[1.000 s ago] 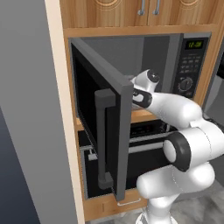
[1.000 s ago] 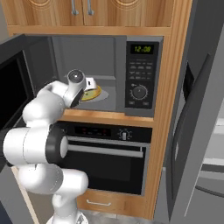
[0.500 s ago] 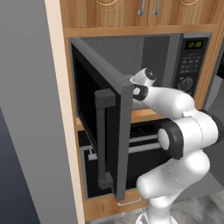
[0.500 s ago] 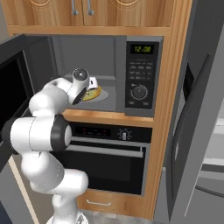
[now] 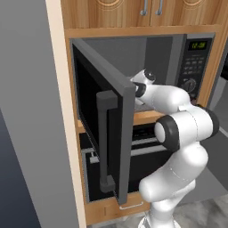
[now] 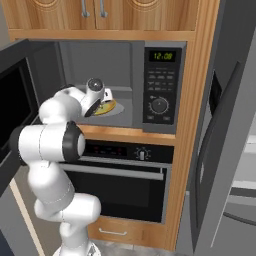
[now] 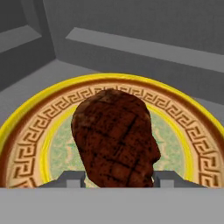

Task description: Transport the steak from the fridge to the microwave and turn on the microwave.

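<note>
The steak (image 7: 116, 140), a dark reddish-brown grilled lump, sits between my gripper's (image 7: 118, 180) two fingertips (image 7: 72, 179), which are shut on it. Right under it lies a round plate (image 7: 26, 144) with a yellow rim and a key pattern. Whether the steak touches the plate I cannot tell. The plate (image 6: 106, 108) rests on the floor of the microwave (image 6: 160, 85), whose dark glass door (image 5: 111, 133) stands swung wide to the left. My hand (image 6: 96, 92) reaches into the cavity over the plate. In the left base view the door's edge hides the gripper. The fridge (image 6: 225, 150) stands at the right.
A black oven (image 6: 120, 175) with a horizontal silver handle sits below the microwave. Wooden cabinet doors (image 6: 95, 10) are above it. The open microwave door juts out on the arm's left, close to its forearm (image 5: 164, 95). A grey wall panel (image 5: 26, 111) borders the left.
The hand has moved slightly deeper into the microwave and the elbow has swung upward. The gripper has stayed shut on the steak.
</note>
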